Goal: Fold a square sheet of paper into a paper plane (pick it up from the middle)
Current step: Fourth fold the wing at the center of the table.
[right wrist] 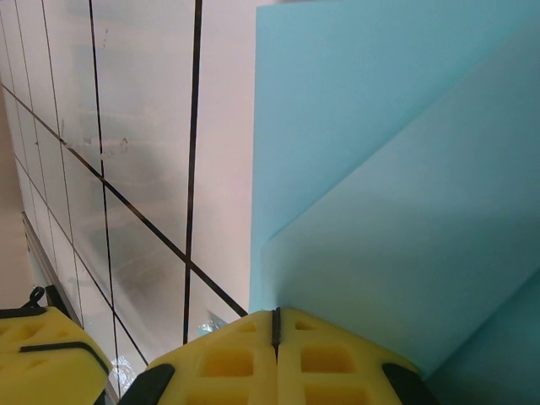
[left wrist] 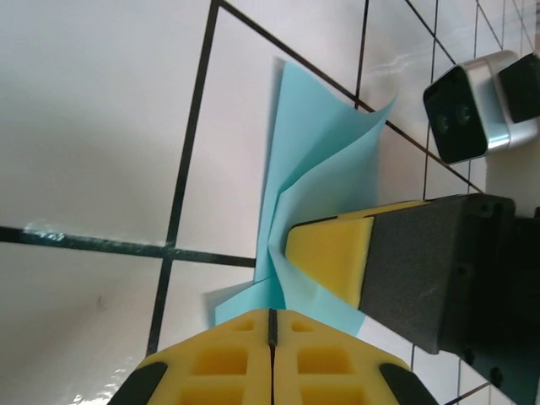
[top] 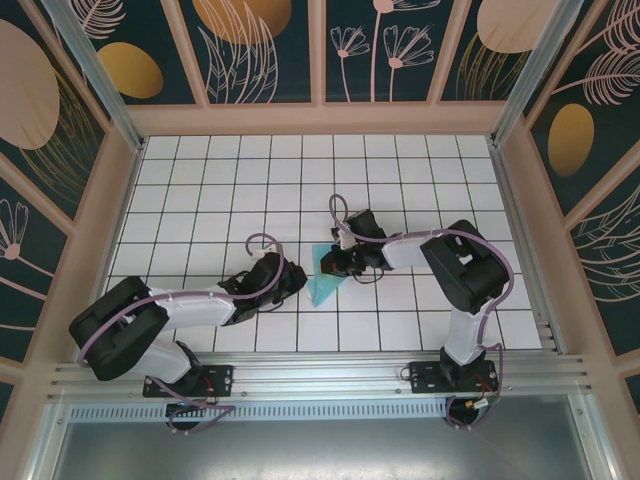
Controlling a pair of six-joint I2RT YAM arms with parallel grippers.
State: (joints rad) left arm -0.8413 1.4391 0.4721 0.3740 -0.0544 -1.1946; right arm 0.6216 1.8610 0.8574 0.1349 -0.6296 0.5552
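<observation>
well, the square sheet of paper was no longer a flat square: it lay partly folded near the middle of the desk, between the two arms, with layers overlapping and one flap standing up off the tiles. by my reading the job was early to midway. some first creases were in, but no pointed dart with wings had appeared, so the nose folds, the wing folds and the final sharpening looked left to do.

from above, the sheet's long axis ran roughly from the far side toward the near edge, slightly slanted, and it seemed to narrow toward the near end. which corner would become the nose i could not tell.

the right tool had its fingers pressed together, and in its own wrist view the blue paper came out right at the fingertips, so it looked clamped on the sheet. the left tool was closed too, fingers meeting at a thin seam. its tips were still short of the paper, so it was not pinched there.
</observation>
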